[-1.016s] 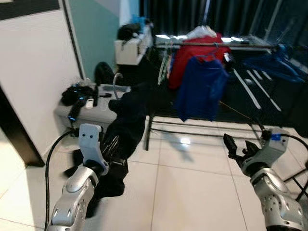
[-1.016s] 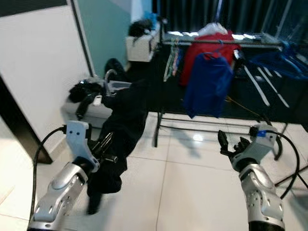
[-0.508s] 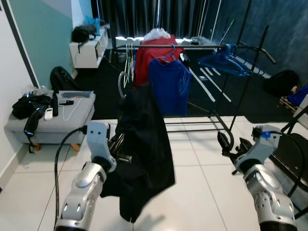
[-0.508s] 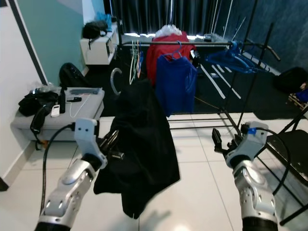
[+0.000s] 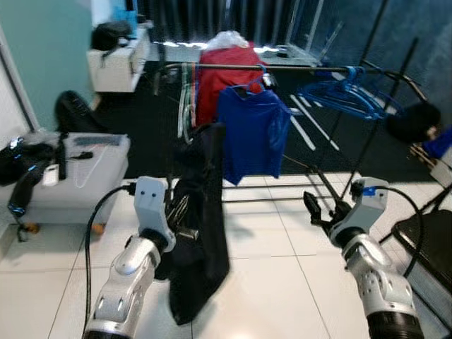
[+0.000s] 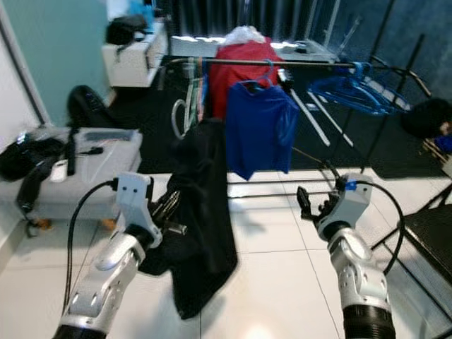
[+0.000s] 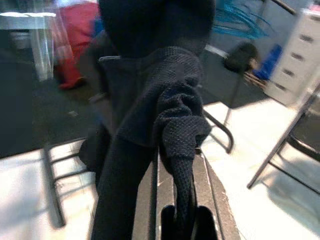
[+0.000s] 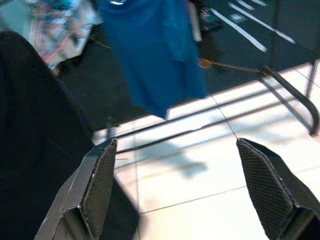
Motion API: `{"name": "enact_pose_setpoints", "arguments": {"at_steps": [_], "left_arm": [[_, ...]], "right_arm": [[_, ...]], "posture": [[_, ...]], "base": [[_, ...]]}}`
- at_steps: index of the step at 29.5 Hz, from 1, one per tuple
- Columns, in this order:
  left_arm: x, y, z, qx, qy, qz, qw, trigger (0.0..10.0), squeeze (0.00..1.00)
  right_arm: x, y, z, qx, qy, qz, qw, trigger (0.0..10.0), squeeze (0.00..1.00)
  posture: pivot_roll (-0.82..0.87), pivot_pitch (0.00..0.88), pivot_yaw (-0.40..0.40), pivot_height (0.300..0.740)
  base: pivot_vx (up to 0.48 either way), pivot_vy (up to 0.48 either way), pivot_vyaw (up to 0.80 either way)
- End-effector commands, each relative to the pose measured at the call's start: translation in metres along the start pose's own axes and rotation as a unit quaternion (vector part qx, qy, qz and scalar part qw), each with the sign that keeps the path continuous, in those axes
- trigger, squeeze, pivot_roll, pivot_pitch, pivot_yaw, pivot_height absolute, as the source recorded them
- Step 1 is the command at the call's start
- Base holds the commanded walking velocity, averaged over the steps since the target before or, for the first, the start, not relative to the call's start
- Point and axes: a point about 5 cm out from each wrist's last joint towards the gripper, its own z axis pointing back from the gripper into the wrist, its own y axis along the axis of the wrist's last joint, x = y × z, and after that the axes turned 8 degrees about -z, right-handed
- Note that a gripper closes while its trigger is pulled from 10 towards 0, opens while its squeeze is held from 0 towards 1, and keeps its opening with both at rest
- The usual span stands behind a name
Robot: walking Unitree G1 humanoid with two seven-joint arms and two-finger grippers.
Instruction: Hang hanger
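The left gripper [image 6: 164, 212] is clamped on a black garment [image 6: 205, 212], whose knitted cloth is bunched between the two fingers [image 7: 150, 200] in the left wrist view; whether a hanger sits inside the cloth cannot be told. The garment hangs from the gripper down toward the white tiled floor [image 6: 282, 282], draping at about 3 o'clock of the left arm. The right gripper [image 5: 318, 210] is held out at about 3 o'clock of the garment with its fingers [image 8: 97, 185] spread wide apart and nothing between them. Beyond both, at 12 o'clock, stands a clothes rack [image 5: 212, 67] carrying a blue shirt [image 5: 252, 131] in front of a red garment [image 5: 212, 85], with blue hangers [image 5: 342, 95] bunched at 2 o'clock. At 9 o'clock a grey bench [image 5: 78, 183] holds dark items and a cable.
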Motion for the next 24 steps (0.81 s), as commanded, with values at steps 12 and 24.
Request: {"name": "enact_pose_setpoints", "arguments": {"at_steps": [12, 24], "left_arm": [[0.012, 0.009, -0.010, -0.034, 0.020, -0.041, 0.998, 10.0, 0.00], [-0.006, 0.001, -0.015, -0.123, 0.119, -0.065, 0.983, 10.0, 0.00]], "right_arm": [[0.006, 0.010, 0.004, 0.028, 0.004, 0.008, 1.000, 10.0, 0.00], [0.000, 0.009, 0.001, 0.033, 0.018, -0.002, 0.999, 10.0, 0.00]], "posture": [[-0.08, 0.000, -0.037, 0.740], [-0.09, 0.000, -0.029, 0.740]], "base": [[0.480, 0.000, -0.47], [0.480, 0.000, 0.00]]}}
